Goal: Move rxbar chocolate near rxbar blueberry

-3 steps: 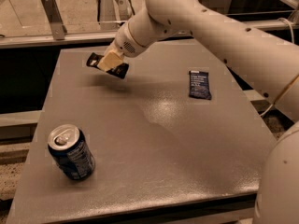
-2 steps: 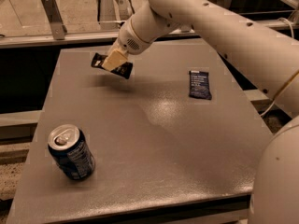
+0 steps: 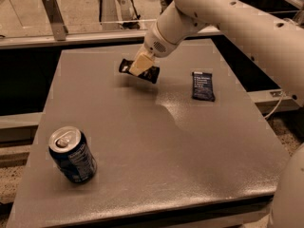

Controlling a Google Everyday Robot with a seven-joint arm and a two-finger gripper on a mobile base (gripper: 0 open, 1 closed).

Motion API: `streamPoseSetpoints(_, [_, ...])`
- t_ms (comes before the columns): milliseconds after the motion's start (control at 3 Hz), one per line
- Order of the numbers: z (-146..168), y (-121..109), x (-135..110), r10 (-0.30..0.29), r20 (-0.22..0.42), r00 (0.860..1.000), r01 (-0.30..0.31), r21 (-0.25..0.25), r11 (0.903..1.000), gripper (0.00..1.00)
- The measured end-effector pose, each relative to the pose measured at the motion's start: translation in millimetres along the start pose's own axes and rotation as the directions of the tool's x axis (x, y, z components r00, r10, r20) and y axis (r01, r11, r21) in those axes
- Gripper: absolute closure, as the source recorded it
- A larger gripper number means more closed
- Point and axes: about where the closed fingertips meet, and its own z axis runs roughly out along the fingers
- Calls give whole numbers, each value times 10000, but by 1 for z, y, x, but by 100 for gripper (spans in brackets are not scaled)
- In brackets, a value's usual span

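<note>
Near the rxbar blueberry point(image 3: 203, 86), the gripper point(image 3: 141, 65) pinches the tilted rxbar chocolate point(image 3: 153, 73) across its middle, while a blue soda can point(image 3: 72, 155) stands well apart from that bar.

Open tabletop point(image 3: 175, 132) separates end effector point(image 3: 139, 67), gripping rxbar chocolate point(image 3: 153, 74), from rxbar blueberry point(image 3: 203, 86); can point(image 3: 72, 154) distant.

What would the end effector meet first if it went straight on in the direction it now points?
Most likely the table, just beneath it. The end effector points down toward the surface and grips the chocolate bar, so the bar would probably touch first. How high it hangs above the table is unclear.
</note>
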Motion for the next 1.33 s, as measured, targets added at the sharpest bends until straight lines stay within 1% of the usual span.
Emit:
streamPoseSetpoints(333, [-13, -7, 33, 347, -642, 9973, -333, 220, 9992, 100])
streamPoseSetpoints(667, [-24, -8, 60, 646, -979, 9931, -618, 313, 9976, 100])
streamPoseSetpoints(1000, [-27, -8, 73, 651, -1120, 9916, -626, 251, 9977, 85])
streamPoseSetpoints(1333, [-28, -10, 81, 520, -1181, 9916, -505, 158, 9986, 64])
